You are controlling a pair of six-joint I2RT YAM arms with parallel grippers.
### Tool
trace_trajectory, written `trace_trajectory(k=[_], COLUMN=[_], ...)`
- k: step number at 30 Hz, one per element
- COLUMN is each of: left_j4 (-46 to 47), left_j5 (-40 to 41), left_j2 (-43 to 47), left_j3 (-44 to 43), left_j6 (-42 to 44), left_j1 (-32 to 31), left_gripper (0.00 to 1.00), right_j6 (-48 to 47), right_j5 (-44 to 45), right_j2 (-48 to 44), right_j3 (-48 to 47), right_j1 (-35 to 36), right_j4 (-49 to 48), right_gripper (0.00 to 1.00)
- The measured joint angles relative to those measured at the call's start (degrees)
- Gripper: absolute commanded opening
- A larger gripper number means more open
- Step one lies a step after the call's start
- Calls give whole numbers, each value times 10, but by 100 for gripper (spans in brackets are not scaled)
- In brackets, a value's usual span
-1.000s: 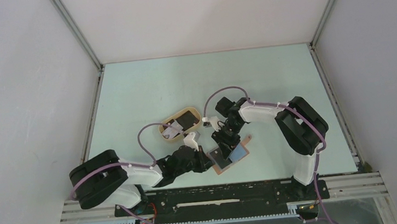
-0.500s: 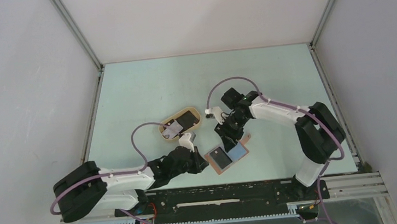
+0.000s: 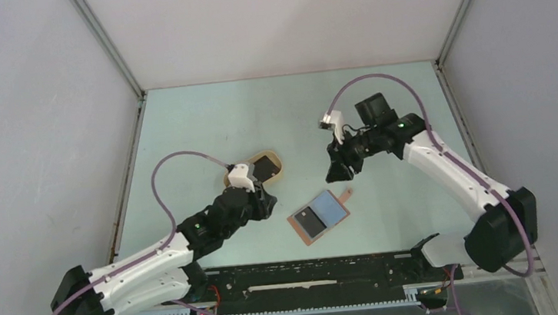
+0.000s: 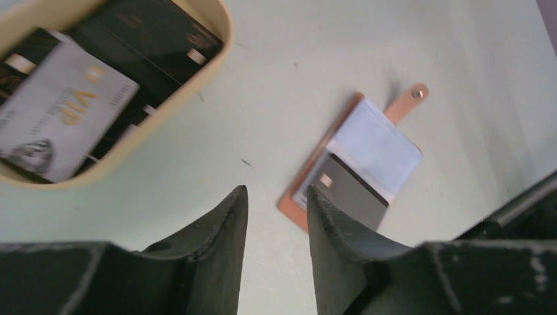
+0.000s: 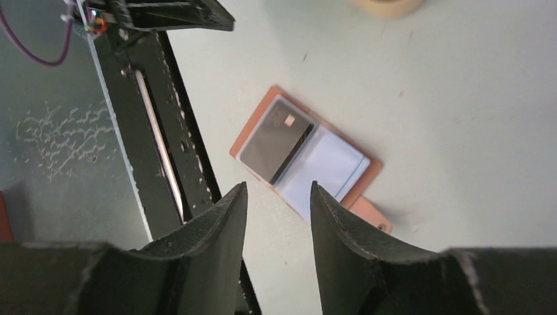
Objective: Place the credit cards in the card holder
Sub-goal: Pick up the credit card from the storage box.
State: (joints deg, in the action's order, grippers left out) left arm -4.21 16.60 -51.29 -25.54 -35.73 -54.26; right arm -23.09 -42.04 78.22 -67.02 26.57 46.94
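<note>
The card holder [image 3: 320,214] lies open on the table, reddish-brown with light blue pockets and a snap tab; it shows too in the left wrist view [image 4: 368,154] and right wrist view [image 5: 328,164]. A dark grey card [image 3: 309,219] sits in its near pocket [image 4: 348,193] [image 5: 276,140]. More credit cards, black [image 4: 157,33] and a pale grey one [image 4: 62,115], lie in the tan oval tray [image 3: 273,167]. My left gripper [image 3: 259,203] is open and empty, above the table left of the holder. My right gripper [image 3: 335,171] is open and empty, raised beyond the holder.
A black rail [image 3: 310,274] runs along the table's near edge, close to the card holder; it also shows in the right wrist view [image 5: 157,131]. White enclosure walls [image 3: 40,111] stand at left, back and right.
Both grippers have drawn back from the card holder: the left one to the left and up, the right one away toward the back right. The dark grey card stays in the holder.
</note>
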Motion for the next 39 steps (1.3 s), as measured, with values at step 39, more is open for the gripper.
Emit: trace_trajectory(k=[39], left_j4=[-131], left_j5=[126], left_j2=[-231], left_j3=[-235], left_j6=[-26], left_j1=[203], left_gripper=[61], right_j6=[95], right_j5=[-118], right_j2=[235], right_j3=[-226], right_j1=[5], right_j4=[-46], right_gripper=[59])
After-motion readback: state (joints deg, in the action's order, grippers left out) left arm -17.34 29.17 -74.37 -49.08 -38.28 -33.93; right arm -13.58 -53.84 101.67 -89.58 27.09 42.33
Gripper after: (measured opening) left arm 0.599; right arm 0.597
